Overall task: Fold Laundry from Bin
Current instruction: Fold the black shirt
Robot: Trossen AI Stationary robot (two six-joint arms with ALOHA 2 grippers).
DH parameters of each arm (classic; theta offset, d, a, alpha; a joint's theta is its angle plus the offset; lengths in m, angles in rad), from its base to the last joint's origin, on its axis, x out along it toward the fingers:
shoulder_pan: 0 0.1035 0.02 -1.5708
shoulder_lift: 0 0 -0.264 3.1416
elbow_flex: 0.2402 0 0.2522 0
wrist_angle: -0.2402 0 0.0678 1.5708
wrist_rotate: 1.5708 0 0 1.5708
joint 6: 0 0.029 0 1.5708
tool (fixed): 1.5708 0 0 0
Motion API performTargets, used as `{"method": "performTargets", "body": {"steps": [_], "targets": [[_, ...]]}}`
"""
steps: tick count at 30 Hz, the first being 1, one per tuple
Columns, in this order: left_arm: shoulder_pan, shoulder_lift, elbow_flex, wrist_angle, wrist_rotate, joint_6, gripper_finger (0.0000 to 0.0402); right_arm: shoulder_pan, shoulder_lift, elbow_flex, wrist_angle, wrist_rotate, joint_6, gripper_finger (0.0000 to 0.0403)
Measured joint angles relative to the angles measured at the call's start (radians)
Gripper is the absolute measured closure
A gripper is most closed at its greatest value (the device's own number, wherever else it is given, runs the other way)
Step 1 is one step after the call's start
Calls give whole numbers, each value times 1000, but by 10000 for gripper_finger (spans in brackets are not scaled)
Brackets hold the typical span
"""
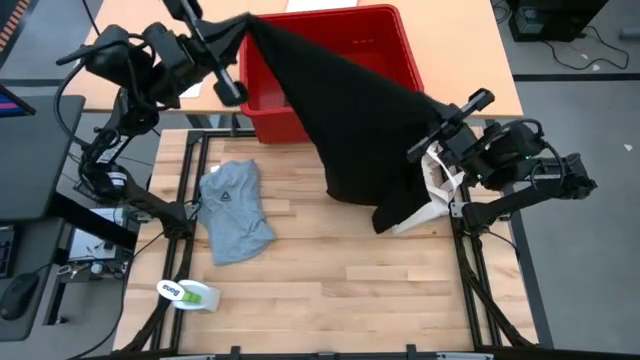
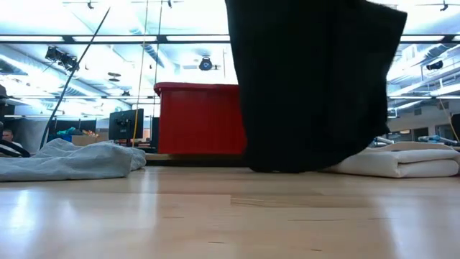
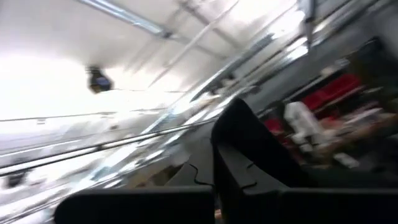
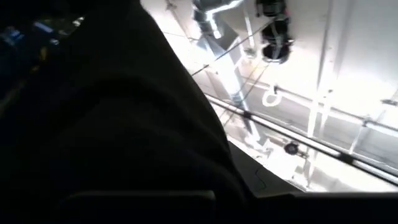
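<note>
Got the big black garment (image 1: 345,110) strung up between both my hands right now. My left hand (image 1: 243,22) is clamped on one corner at the upper left of the frame, over the red bin (image 1: 390,30). My right hand (image 1: 422,148) is pinched shut on the other edge at the right. The cloth hangs down across the bin's front onto the counter (image 1: 340,290). Grey T-shirt (image 1: 232,210) lies crumpled lower left, cream tote bag (image 1: 435,205) by my right hand.
</note>
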Motion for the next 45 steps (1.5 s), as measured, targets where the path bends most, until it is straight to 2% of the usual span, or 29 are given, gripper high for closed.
{"method": "performTargets", "body": {"steps": [3,5,10,13,16,20,21,23,26,33,38,40,42,45], "targets": [[-22,-5,1,-47,79,-26,400,27,1,1,-48,-10,91,385],[-36,-13,5,-105,95,-64,400,54,0,22,-130,10,209,386],[-69,-13,58,-349,221,-237,400,87,10,93,-554,-63,569,392],[-110,-14,64,-497,302,-297,399,110,34,130,-786,-168,776,392],[-162,-12,63,-649,314,-305,398,141,54,162,-916,-321,924,392],[-248,-8,62,-811,368,-259,398,180,84,174,-942,-670,1029,392],[-274,-5,61,-841,393,-258,398,193,90,174,-944,-731,1053,392],[-334,-3,45,-909,425,-269,398,228,107,177,-963,-783,1103,392],[-428,1,-12,-980,431,-273,398,286,161,178,-999,-783,1159,392],[-659,4,-231,-949,415,-375,397,436,352,177,-910,-837,1376,388],[-820,6,-441,-789,354,-395,397,583,496,176,-843,-838,1496,390],[-867,5,-527,-709,342,-402,397,630,550,176,-833,-805,1583,390],[-901,4,-626,-613,336,-416,397,670,616,177,-832,-759,1680,390],[-922,6,-765,-478,318,-440,397,708,717,176,-830,-747,1833,387]]}}
